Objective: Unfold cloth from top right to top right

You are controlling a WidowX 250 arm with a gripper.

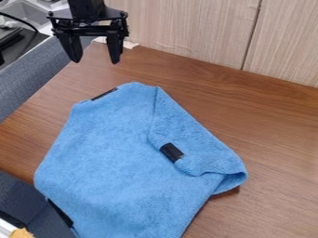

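Blue cloth (118, 148) lies partly folded on the wooden tabletop (279, 139), its right side turned over. My end effector (96, 60) hangs downward beyond its far left edge, fingers spread apart and empty.

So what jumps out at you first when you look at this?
The bright blue cloth, spread over much of the brown wooden table, with its right side folded over and a black patch on that fold. Next, the black gripper, hanging open above the table's far left part, beyond the cloth and not touching it.
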